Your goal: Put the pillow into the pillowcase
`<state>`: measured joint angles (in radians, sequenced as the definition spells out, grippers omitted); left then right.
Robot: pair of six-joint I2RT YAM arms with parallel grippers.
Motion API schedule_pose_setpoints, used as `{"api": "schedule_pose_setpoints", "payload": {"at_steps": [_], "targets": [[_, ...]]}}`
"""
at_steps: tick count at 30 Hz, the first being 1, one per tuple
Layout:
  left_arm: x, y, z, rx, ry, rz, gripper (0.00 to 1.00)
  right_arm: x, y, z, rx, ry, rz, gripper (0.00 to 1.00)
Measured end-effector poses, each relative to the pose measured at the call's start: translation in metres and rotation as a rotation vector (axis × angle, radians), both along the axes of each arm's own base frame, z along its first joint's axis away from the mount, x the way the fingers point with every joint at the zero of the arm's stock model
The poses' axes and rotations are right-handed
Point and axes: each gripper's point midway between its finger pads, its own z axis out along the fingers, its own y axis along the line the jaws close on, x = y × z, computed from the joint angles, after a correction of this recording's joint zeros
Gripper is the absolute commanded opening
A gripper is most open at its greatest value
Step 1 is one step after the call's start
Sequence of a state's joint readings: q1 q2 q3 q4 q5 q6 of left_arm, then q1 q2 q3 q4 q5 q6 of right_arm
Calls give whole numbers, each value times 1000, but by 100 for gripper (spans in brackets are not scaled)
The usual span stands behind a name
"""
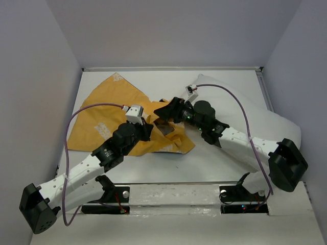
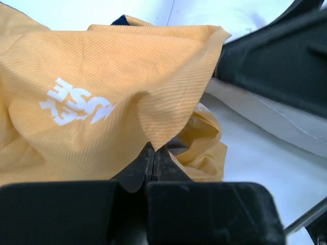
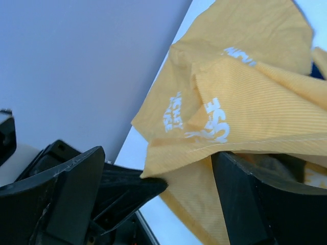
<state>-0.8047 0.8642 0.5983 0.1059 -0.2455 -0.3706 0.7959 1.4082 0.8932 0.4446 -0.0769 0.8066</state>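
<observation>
The pillowcase point(image 1: 110, 115) lies crumpled on the left half of the table, mustard-yellow face up with white lettering. Only a sliver of its blue face point(image 2: 122, 20) shows. The white pillow point(image 1: 245, 104) lies at the back right, partly under my right arm. My left gripper point(image 1: 149, 128) is shut on a yellow corner of the pillowcase's hem point(image 2: 153, 145). My right gripper point(image 1: 166, 109) is open at the raised opening. The hem point(image 3: 214, 145) runs between its fingers and drapes over the right finger point(image 3: 255, 199).
Grey walls point(image 1: 41, 76) close in the white table point(image 1: 214, 163) on the left, back and right. Purple cables point(image 1: 240, 109) loop over both arms. The two grippers are close together near the table's middle.
</observation>
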Motion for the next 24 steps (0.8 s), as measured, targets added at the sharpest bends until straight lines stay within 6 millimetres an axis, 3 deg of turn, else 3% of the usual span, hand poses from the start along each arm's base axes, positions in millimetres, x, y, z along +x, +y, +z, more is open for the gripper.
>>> {"api": "schedule_pose_setpoints", "payload": {"at_steps": [3, 6, 8, 9, 10, 11, 14, 16, 18, 21, 23, 24], "targets": [[-10, 6, -7, -37, 11, -1, 0, 13, -9, -5, -19, 13, -45, 93], [-19, 12, -9, -68, 18, -4, 0, 24, -13, -25, -54, 55, -71, 92], [-23, 16, -3, -90, 12, -1, 0, 27, -13, -38, -78, 82, -82, 77], [-25, 18, 0, -101, 8, 3, 0, 28, -13, -43, -85, 89, -86, 62], [-27, 21, 3, -112, 2, 12, 0, 29, -13, -48, -95, 99, -89, 33], [-29, 25, 6, -122, -2, 23, 0, 30, -13, -53, -107, 107, -91, 21], [-33, 43, 9, -140, 9, 88, 0, 44, 1, -55, -139, 105, -81, 0], [-36, 56, 6, -144, 25, 141, 0, 57, 16, -44, -149, 74, -55, 0], [-38, 64, 3, -147, 39, 178, 0, 76, 44, -14, -144, -9, 3, 0], [-38, 75, 2, -152, 55, 237, 0, 81, 76, 17, -155, -122, 96, 0], [-38, 80, 7, -154, 63, 268, 0, 80, 85, 27, -184, -183, 140, 0], [-37, 83, 11, -158, 65, 284, 12, 79, 86, 30, -209, -213, 157, 0]]}}
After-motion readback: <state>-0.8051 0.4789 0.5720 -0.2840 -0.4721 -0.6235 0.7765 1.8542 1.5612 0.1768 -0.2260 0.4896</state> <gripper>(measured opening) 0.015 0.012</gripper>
